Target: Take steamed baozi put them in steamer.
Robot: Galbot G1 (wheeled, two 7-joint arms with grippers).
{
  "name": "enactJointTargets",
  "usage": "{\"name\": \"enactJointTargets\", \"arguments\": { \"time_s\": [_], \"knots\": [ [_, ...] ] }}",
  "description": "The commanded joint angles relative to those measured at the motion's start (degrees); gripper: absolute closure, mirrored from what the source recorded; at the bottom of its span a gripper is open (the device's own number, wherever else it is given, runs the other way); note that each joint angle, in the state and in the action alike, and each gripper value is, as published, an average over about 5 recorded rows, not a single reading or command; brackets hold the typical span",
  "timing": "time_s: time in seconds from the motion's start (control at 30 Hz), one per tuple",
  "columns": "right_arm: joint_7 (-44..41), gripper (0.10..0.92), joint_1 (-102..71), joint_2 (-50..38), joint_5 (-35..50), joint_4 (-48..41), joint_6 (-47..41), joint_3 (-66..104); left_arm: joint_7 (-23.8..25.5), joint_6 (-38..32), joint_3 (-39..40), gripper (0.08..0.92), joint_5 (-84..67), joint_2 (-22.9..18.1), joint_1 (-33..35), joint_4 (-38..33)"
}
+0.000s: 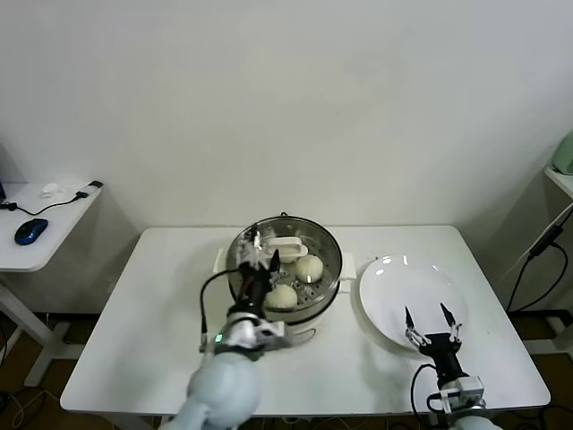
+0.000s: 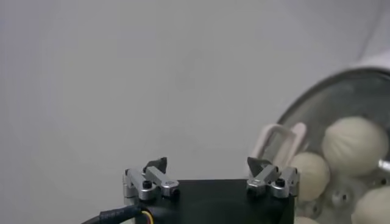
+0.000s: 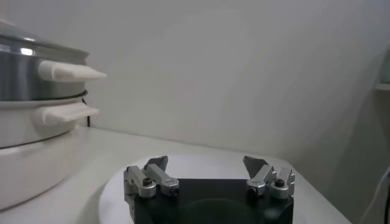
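Observation:
The steel steamer (image 1: 328, 247) stands on its cream-white base at the table's middle. Cream-white baozi lie on its perforated tray; two show in the head view (image 1: 309, 267) (image 1: 282, 296). Three show in the left wrist view (image 2: 354, 145) (image 2: 309, 175) (image 2: 373, 208). My left gripper (image 1: 263, 253) is open and empty, above the steamer's left part, beside the baozi. In its own view (image 2: 207, 165) it holds nothing. My right gripper (image 1: 430, 315) is open and empty over the near part of the white plate (image 1: 394, 278); its own view (image 3: 206, 164) shows the same.
The white plate holds nothing and lies right of the steamer. The steamer's side handles (image 3: 67, 72) show in the right wrist view. A side desk with a blue mouse (image 1: 29, 231) stands at the far left. A cable (image 1: 537, 251) hangs at the right.

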Motion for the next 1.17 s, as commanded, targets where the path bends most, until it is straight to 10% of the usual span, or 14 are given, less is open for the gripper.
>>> {"name": "enactJointTargets", "arguments": {
  "time_s": [0.03, 0.4, 1.17],
  "knots": [
    [0.4, 0.203, 0.1, 0.4, 0.6, 0.3, 0.4, 0.0, -10.4, -17.9, -32.9, 0.177, -66.0, 3.0, 11.1, -4.5],
    [-0.2, 0.203, 0.1, 0.9, 0.9, -0.3, 0.6, 0.1, -10.6, -30.3, -33.0, 0.177, -76.3, 6.8, 15.2, 17.0],
    [-0.8, 0.203, 1.0, 0.6, 1.7, -1.2, 1.4, -0.4, -8.2, -31.3, -29.4, 0.177, -72.8, 4.4, 17.7, 15.2]
  ]
}}
